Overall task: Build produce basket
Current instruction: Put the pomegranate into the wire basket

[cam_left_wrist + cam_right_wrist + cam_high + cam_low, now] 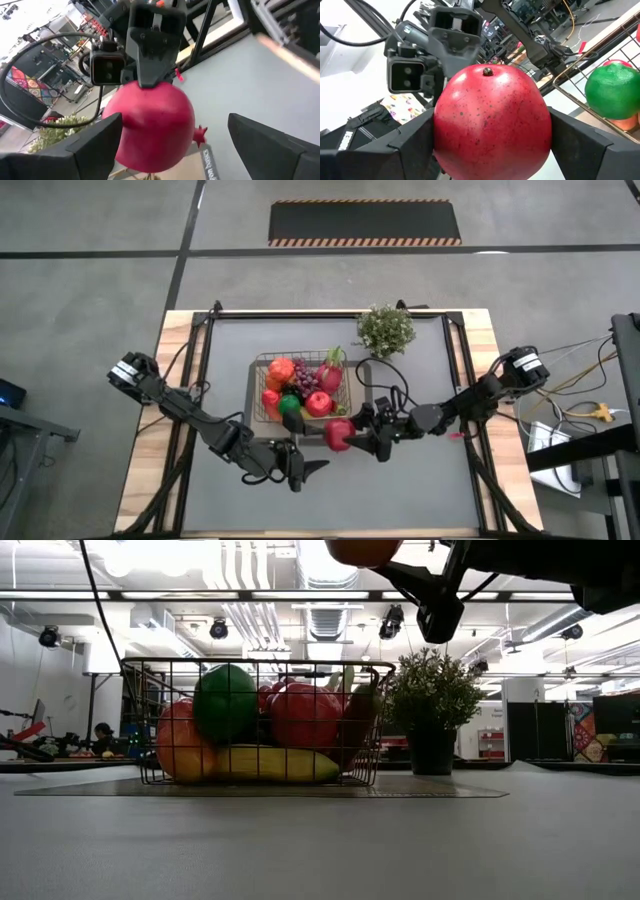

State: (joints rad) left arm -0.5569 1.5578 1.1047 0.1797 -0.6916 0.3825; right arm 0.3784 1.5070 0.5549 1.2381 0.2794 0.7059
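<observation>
A round, deep-red fruit with dark speckles and a small crown, a pomegranate [492, 122], is sitting pinched between the right gripper [352, 442]'s fingers, raised above the table just near of the basket [258, 394]. Its crown is pointing off to one side of the left gripper [308, 470], whose fingers are standing spread, gripping nothing. The basket is holding mixed produce.

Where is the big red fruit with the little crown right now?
In the high view the red fruit sits in the right gripper, held above the table just in front of the basket.
</observation>
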